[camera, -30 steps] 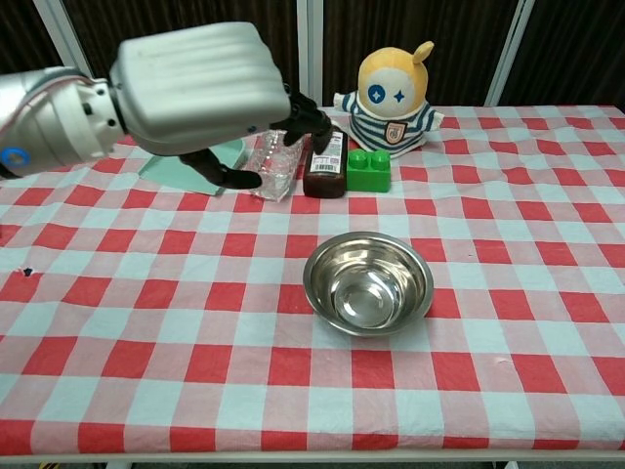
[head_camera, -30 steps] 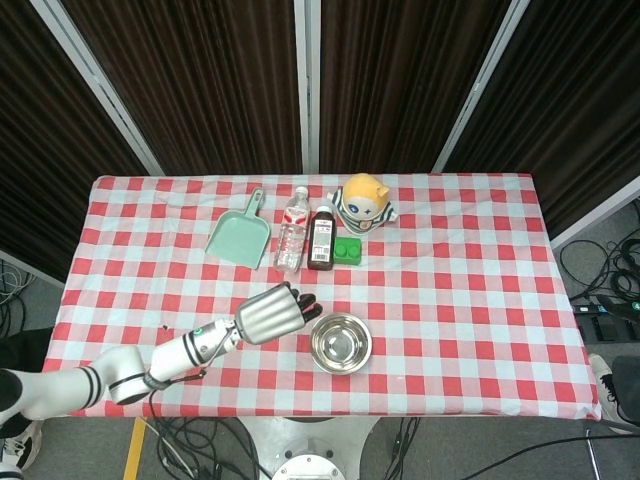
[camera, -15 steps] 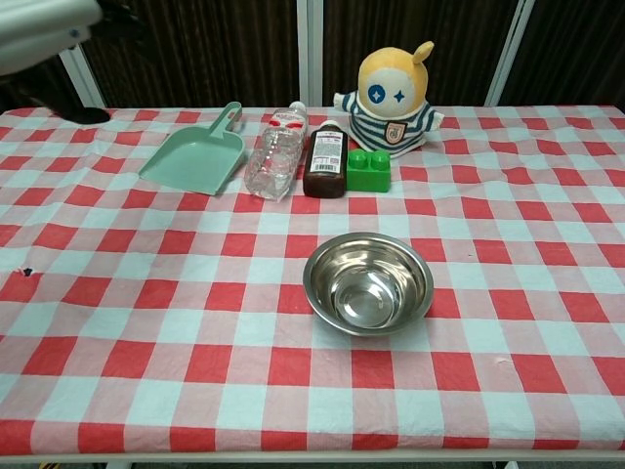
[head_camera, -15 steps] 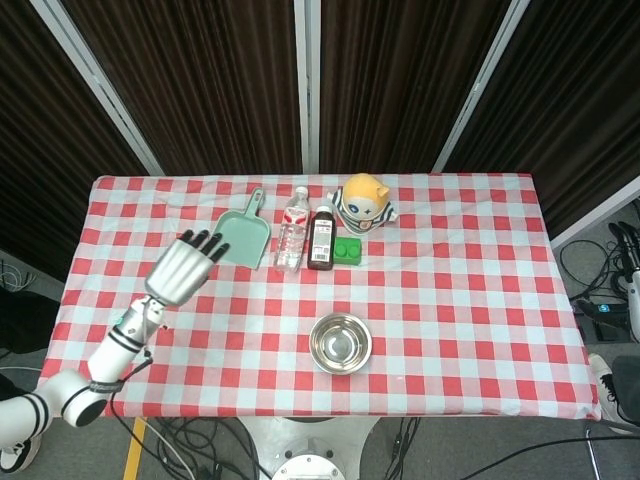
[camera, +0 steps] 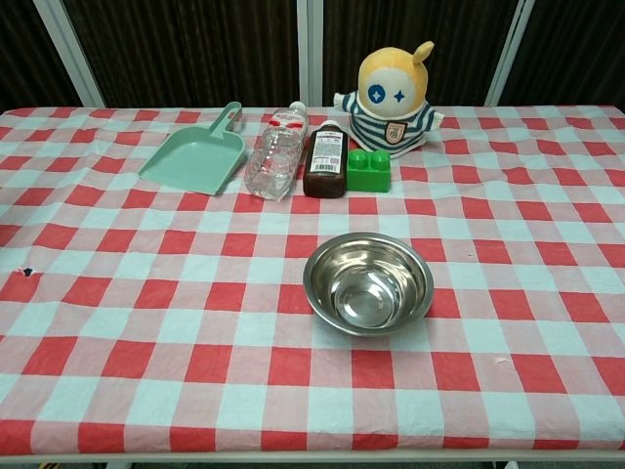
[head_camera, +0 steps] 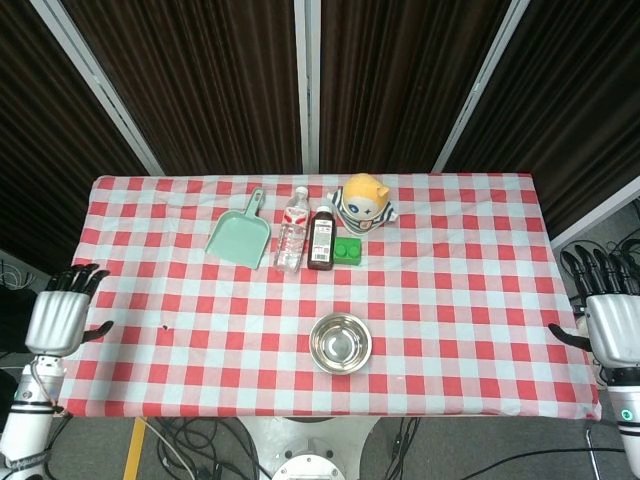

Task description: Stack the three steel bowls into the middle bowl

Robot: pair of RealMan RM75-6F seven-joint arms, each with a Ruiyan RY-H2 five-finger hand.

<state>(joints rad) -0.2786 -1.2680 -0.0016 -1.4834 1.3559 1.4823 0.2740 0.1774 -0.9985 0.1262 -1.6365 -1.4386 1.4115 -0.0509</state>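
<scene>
A steel bowl (head_camera: 340,342) (camera: 368,282) sits upright on the checked cloth near the table's front middle; whether other bowls are nested inside it I cannot tell. My left hand (head_camera: 60,318) hangs past the table's left edge, fingers spread, holding nothing. My right hand (head_camera: 608,322) hovers off the right edge, fingers apart and empty. Both hands are far from the bowl and show only in the head view.
At the back of the table lie a mint dustpan (head_camera: 240,236) (camera: 198,155), a clear bottle (head_camera: 291,230) (camera: 274,156), a brown bottle (head_camera: 322,238) (camera: 327,161), a green block (head_camera: 347,250) (camera: 367,170) and a yellow plush toy (head_camera: 364,200) (camera: 393,94).
My left hand drew back from beside the bowl, swung out leftward and now sits off the table's left edge. My right hand has come into view at the right edge.
</scene>
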